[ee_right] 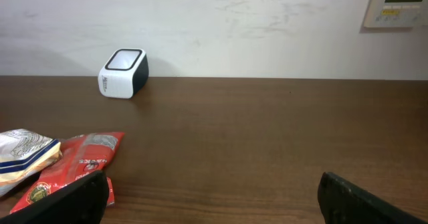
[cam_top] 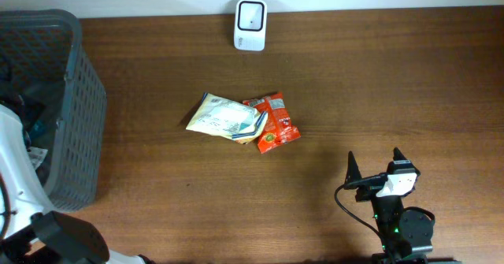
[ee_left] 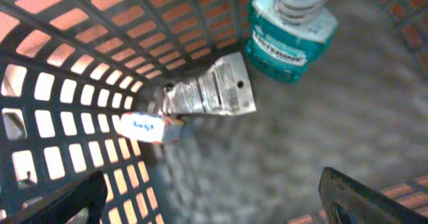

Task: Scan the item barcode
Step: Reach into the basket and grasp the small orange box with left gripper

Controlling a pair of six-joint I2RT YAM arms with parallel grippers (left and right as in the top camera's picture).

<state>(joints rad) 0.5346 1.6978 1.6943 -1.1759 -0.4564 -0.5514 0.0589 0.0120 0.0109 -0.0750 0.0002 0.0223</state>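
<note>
From overhead, the wooden table (cam_top: 394, 83) has a grey mesh basket (cam_top: 79, 122) hard against its left edge and a white scanner (cam_top: 250, 14) at the far edge, near the middle. Two candidate items lie at the table's centre with bare wood on every side: a pale packet (cam_top: 224, 117) and a red packet (cam_top: 273, 122), which overlap where they meet. The right gripper (cam_top: 376, 169) sits near the front edge on the right, fingers spread wide and holding nothing, well apart from the packets. The white left arm (cam_top: 20, 169) reaches into the basket, and its gripper is hidden from this view. In the left wrist view, the left gripper (ee_left: 214, 204) hangs inside the basket with its fingers (ee_left: 67, 200) far apart at the lower corners and nothing between them. Below lie a teal mouthwash bottle (ee_left: 291, 30), a silver pouch (ee_left: 207, 93) and a small white box (ee_left: 150, 127), the box and pouch close against the lattice wall and open floor to the right. In the right wrist view, the right gripper's fingers (ee_right: 374, 200) stand wide apart low over the table. The red packet and pale packet lie at the left edge, the scanner stands at the back by the wall (ee_right: 267, 30), and clear wood stretches between them.
</note>
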